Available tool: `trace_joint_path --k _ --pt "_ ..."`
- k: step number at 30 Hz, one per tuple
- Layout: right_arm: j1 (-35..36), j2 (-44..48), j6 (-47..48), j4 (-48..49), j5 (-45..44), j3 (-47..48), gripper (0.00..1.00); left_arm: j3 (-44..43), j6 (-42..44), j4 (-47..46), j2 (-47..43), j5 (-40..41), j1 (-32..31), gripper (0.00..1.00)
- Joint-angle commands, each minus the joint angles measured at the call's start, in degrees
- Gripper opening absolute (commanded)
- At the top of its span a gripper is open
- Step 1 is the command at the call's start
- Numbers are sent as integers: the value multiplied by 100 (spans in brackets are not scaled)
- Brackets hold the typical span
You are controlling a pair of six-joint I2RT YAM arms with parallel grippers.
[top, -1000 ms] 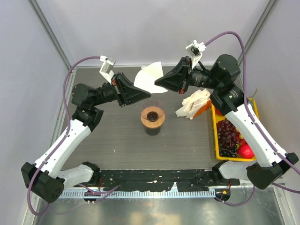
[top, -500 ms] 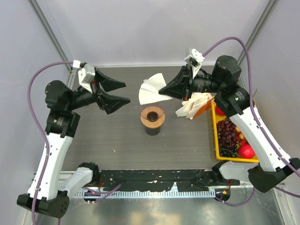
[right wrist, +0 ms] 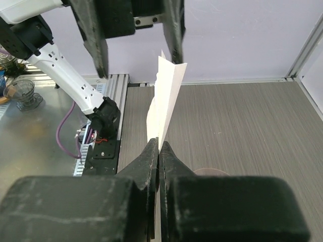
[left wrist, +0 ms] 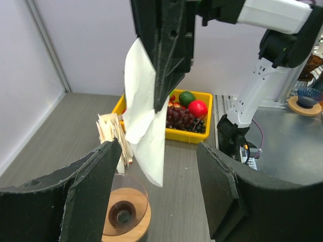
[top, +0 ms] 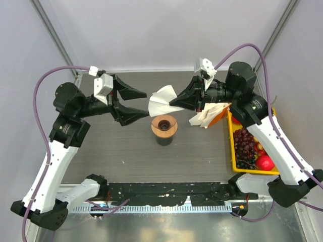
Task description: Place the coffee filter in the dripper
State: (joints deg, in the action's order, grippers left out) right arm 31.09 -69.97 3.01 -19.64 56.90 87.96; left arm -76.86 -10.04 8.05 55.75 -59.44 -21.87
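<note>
The coffee filter (top: 162, 99), a thin white paper fan, hangs in the air just above and behind the dripper (top: 164, 126). My right gripper (top: 172, 103) is shut on its right edge; in the right wrist view the paper (right wrist: 165, 101) stands up from the pinched fingertips of the right gripper (right wrist: 158, 144). My left gripper (top: 148, 104) is open, its tips level with the filter's left edge. In the left wrist view the filter (left wrist: 144, 116) hangs ahead of the spread left gripper (left wrist: 157, 151), and the dripper (left wrist: 123, 214), with its wooden ring and dark centre, stands low left.
A ruffled bunch of white filters (top: 208, 112) lies right of the dripper, against a yellow tray (top: 231, 143) of grapes and red fruit at the table's right edge. In the left wrist view the bunch (left wrist: 108, 131) and the tray (left wrist: 174, 134) lie behind the hanging paper.
The left gripper let go of the filter, opened and drew back left, then came back toward it with jaws apart. The right gripper kept the filter and lowered it slightly toward the dripper.
</note>
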Motion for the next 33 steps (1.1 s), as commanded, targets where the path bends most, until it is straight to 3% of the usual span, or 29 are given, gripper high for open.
trace_joint_path --k 1,6,12,18,24,31,33 --pt "55 238 192 48 40 107 5 -233 46 100 68 485 -81 71" --pt "90 362 288 83 -74 -7 5 -163 -15 91 94 320 -107 65" --pt "108 362 280 101 -101 -16 5 -101 -6 91 112 134 -221 46" --pt "160 353 288 101 -101 -34 5 -163 -15 82 173 152 -450 42" --pt "213 353 288 101 -92 -42 5 -198 29 65 252 143 -625 32" --pt "275 388 332 101 -48 -69 5 -251 64 3 375 135 -775 31" --pt "275 371 350 101 -48 -69 5 -259 64 -6 411 134 -810 35"
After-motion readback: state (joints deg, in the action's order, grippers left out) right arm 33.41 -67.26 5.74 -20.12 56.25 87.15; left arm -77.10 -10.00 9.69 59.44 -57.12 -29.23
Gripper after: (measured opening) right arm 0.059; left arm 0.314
